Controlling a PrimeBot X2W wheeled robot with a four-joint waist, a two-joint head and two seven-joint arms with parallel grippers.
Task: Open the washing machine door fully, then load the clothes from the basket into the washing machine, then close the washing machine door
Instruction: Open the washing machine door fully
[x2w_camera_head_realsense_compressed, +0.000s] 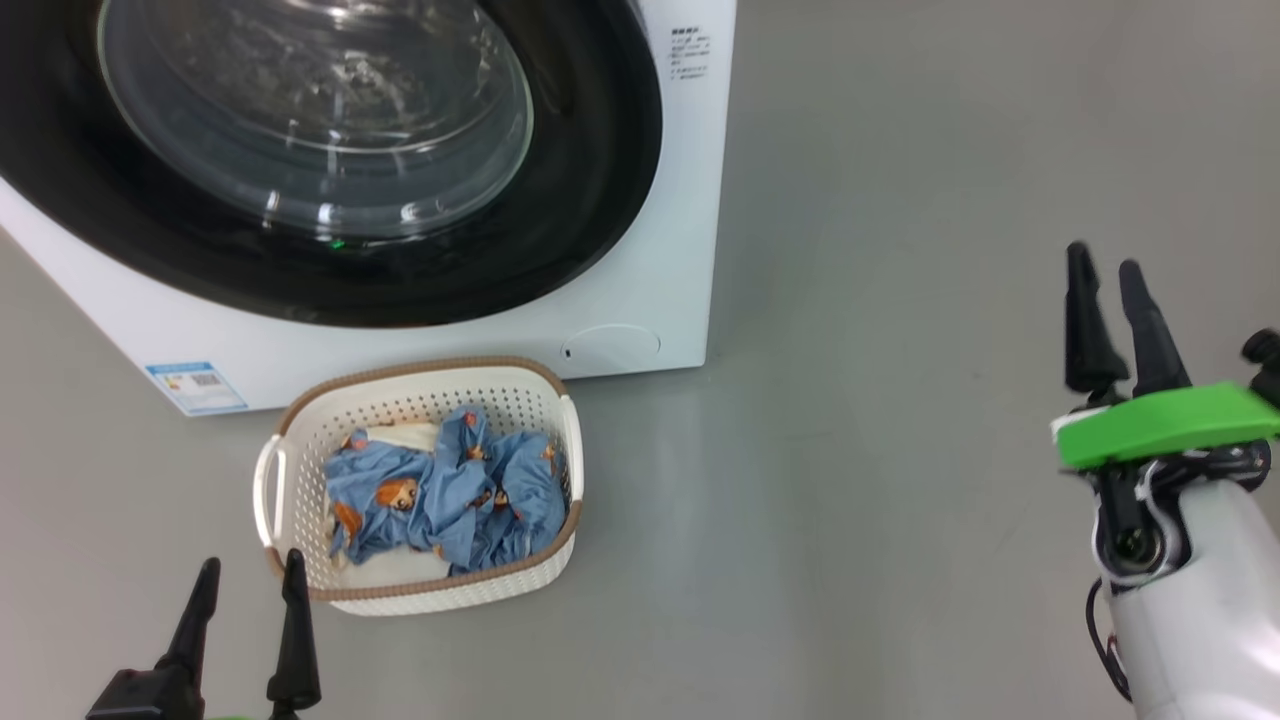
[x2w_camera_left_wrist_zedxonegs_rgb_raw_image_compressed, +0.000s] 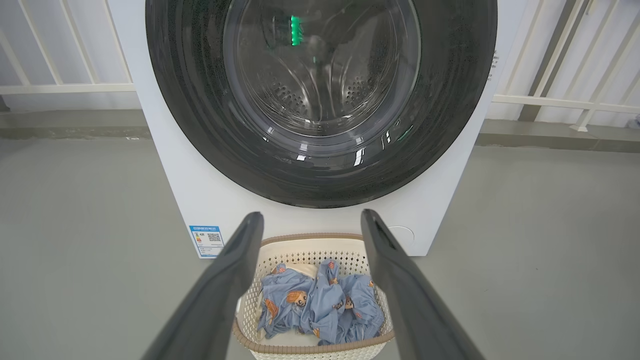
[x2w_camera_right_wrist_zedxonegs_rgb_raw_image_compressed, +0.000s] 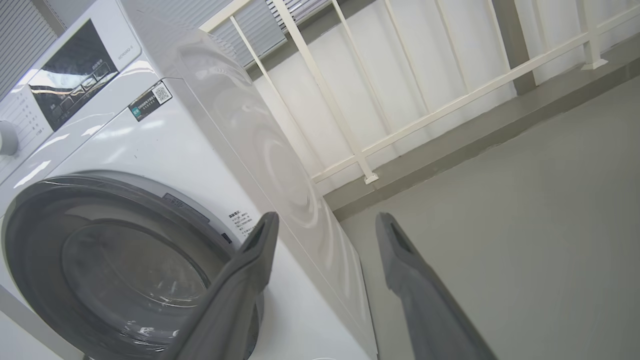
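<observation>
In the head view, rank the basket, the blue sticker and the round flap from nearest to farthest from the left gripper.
From the left gripper:
1. Basket, just right of its fingertips.
2. Blue sticker, ahead, at the lower left corner of the machine.
3. Round flap, farther right, at the machine's lower right corner.

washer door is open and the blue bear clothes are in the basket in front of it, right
No: the washing machine door is shut, as the left wrist view shows. The clothes do lie in the basket in front of it.
</observation>
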